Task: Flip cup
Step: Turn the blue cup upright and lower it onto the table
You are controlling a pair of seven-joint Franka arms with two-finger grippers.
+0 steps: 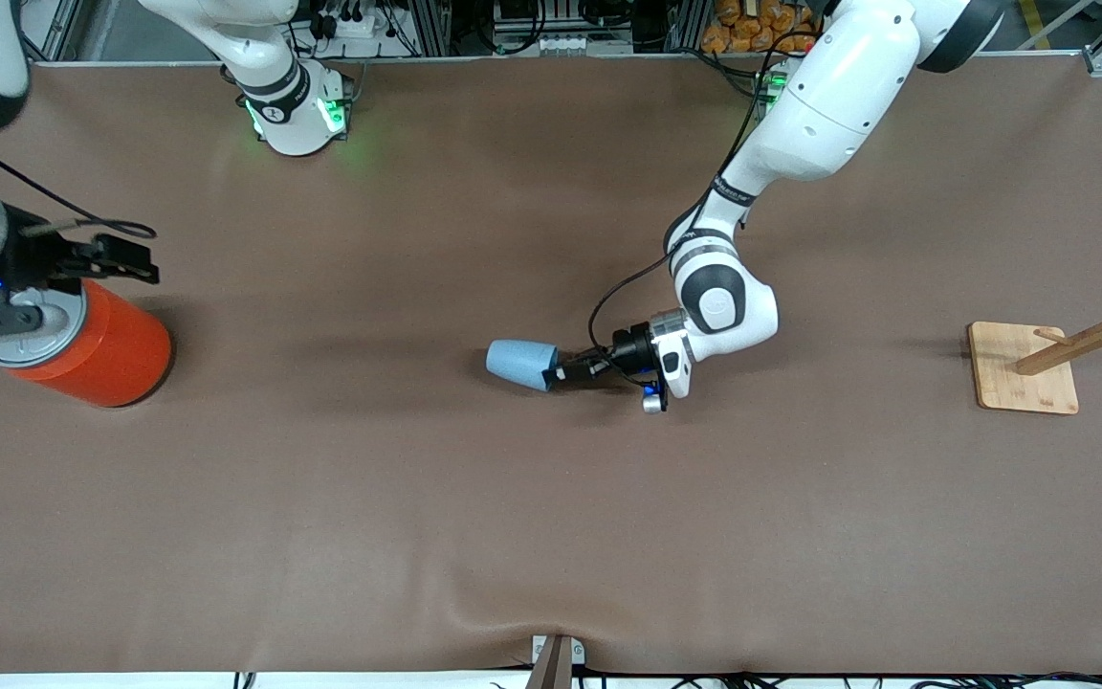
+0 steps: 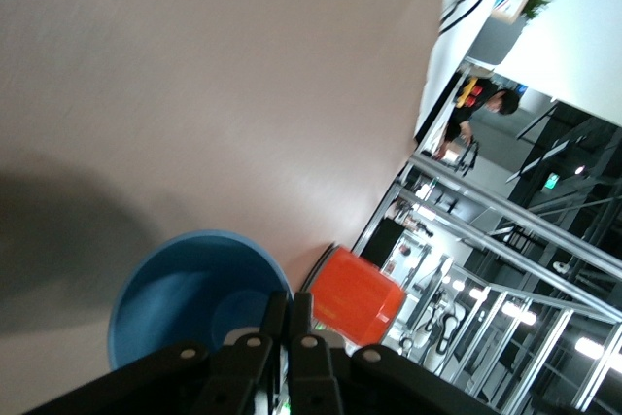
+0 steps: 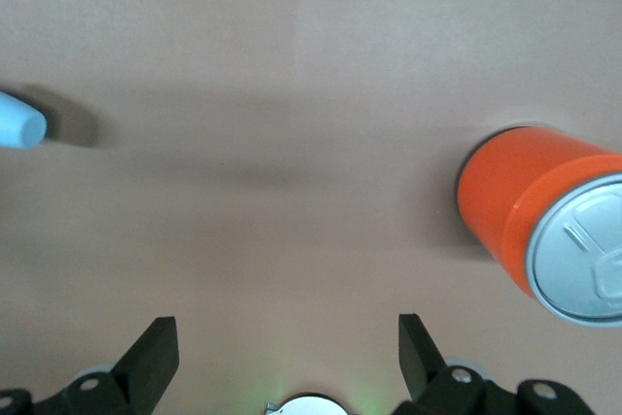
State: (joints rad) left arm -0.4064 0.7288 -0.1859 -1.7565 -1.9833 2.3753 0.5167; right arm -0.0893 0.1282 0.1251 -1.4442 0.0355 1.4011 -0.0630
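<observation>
The small light-blue cup (image 1: 520, 364) is held sideways in the air above the middle of the table, its mouth turned toward the left arm's end. My left gripper (image 1: 556, 373) is low at that mouth and shut on the cup's rim. The left wrist view shows the darker blue inside of the cup (image 2: 175, 298), with my left gripper (image 2: 290, 300) pinching the wall, one finger inside and one outside. My right gripper (image 1: 125, 260) moves open above the table beside the orange can, nothing between its fingers (image 3: 155, 347). In the right wrist view the cup (image 3: 17, 121) shows only as a tip at the picture's edge.
A large orange can (image 1: 101, 354) with a grey metal lid stands at the right arm's end of the table, also seen as the orange can (image 3: 530, 211) from the right wrist. A wooden rack on a square base (image 1: 1024, 368) stands at the left arm's end.
</observation>
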